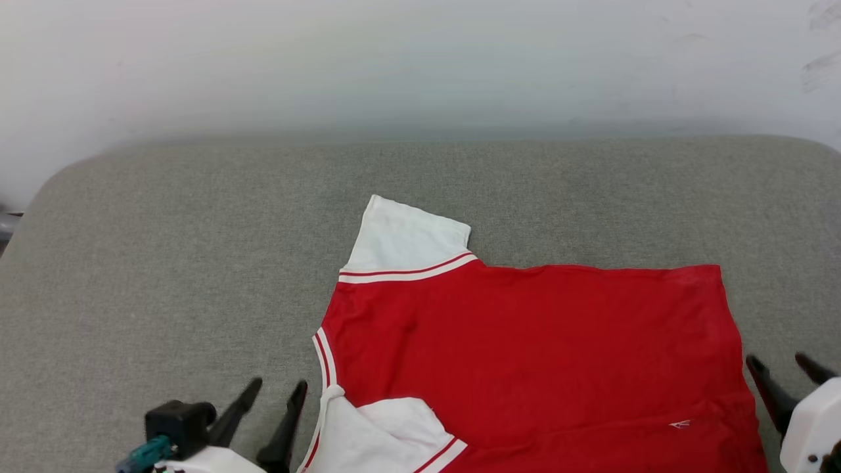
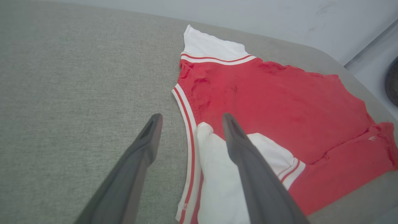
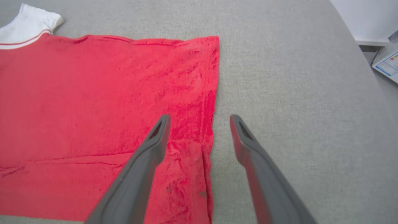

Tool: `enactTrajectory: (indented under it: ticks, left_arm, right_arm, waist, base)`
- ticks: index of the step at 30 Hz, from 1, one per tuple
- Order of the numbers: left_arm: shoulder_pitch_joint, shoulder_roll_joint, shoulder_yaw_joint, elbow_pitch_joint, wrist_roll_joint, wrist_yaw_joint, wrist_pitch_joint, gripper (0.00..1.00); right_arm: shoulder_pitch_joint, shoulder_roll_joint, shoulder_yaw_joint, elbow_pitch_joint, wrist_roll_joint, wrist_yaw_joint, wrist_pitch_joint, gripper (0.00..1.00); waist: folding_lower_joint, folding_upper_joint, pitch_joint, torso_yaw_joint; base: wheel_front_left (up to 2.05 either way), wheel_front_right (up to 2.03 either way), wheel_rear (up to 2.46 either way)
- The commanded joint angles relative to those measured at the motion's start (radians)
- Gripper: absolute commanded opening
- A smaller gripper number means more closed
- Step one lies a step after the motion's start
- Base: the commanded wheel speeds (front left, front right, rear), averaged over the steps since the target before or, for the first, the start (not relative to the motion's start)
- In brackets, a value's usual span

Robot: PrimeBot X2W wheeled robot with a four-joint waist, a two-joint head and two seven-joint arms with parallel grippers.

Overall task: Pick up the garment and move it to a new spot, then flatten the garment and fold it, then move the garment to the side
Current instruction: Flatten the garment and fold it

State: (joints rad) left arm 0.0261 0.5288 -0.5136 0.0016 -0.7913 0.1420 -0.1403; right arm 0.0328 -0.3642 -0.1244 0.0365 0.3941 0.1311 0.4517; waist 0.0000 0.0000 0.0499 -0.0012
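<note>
The garment (image 1: 525,348) lies flat on the grey padded surface (image 1: 197,263), red body spread sideways, collar to the left, hem to the right. One white sleeve (image 1: 404,240) points to the far side. The near sleeve (image 2: 217,174) and the near edge are folded over onto the red body. My left gripper (image 1: 277,385) stands open at the collar end, its fingers straddling the striped collar trim (image 2: 186,124). My right gripper (image 1: 783,362) is open at the hem corner (image 3: 208,149), one finger over the red cloth, one over bare surface. Nothing is held.
Grey padded surface extends widely to the left and far side of the garment. A pale wall (image 1: 420,59) rises behind it. The surface's right edge (image 3: 351,46) drops off, with a white box (image 3: 387,63) on the floor beyond.
</note>
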Motion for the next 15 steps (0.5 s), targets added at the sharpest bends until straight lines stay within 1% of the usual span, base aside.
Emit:
enactTrajectory:
  ticks: [1, 3, 6, 9, 11, 15]
  left_arm:
    - [-0.013, -0.004, 0.005, -0.003, 0.004, 0.002, -0.012, 1.00]
    - [-0.020, -0.025, 0.029, -0.012, 0.005, -0.001, -0.065, 1.00]
    - [-0.035, -0.038, 0.055, -0.029, 0.042, -0.007, -0.106, 1.00]
    - [-0.038, -0.056, 0.082, -0.048, 0.095, -0.014, -0.121, 1.00]
    - [-0.039, -0.082, 0.112, -0.068, 0.129, -0.020, -0.125, 1.00]
    - [-0.007, -0.137, 0.175, -0.092, 0.209, -0.053, -0.125, 1.00]
  right_arm:
    - [-0.014, 0.006, 0.002, -0.006, -0.001, -0.001, -0.012, 1.00]
    - [-0.028, 0.012, 0.012, -0.025, -0.006, -0.001, -0.075, 1.00]
    - [-0.044, 0.026, 0.033, -0.057, -0.016, -0.001, -0.165, 1.00]
    - [-0.047, 0.045, 0.050, -0.083, -0.032, -0.001, -0.247, 1.00]
    - [-0.044, 0.063, 0.055, -0.093, -0.044, -0.001, -0.300, 1.00]
    - [-0.033, 0.102, 0.059, -0.101, -0.068, -0.001, -0.399, 1.00]
  waist:
    - [0.0000, 0.0000, -0.003, -0.002]
    - [0.0000, 0.0000, -0.007, -0.005]
    - [0.0000, 0.0000, -0.011, -0.008]
    - [0.0000, 0.0000, -0.012, -0.008]
    - [0.0000, 0.0000, -0.011, -0.008]
    - [0.0000, 0.0000, -0.002, -0.009]
  base:
    - [0.00, 0.00, 0.00]
    - [0.00, 0.00, 0.00]
    - [0.00, 0.00, 0.00]
    - [0.00, 0.00, 0.00]
    - [0.00, 0.00, 0.00]
    - [0.00, 0.00, 0.00]
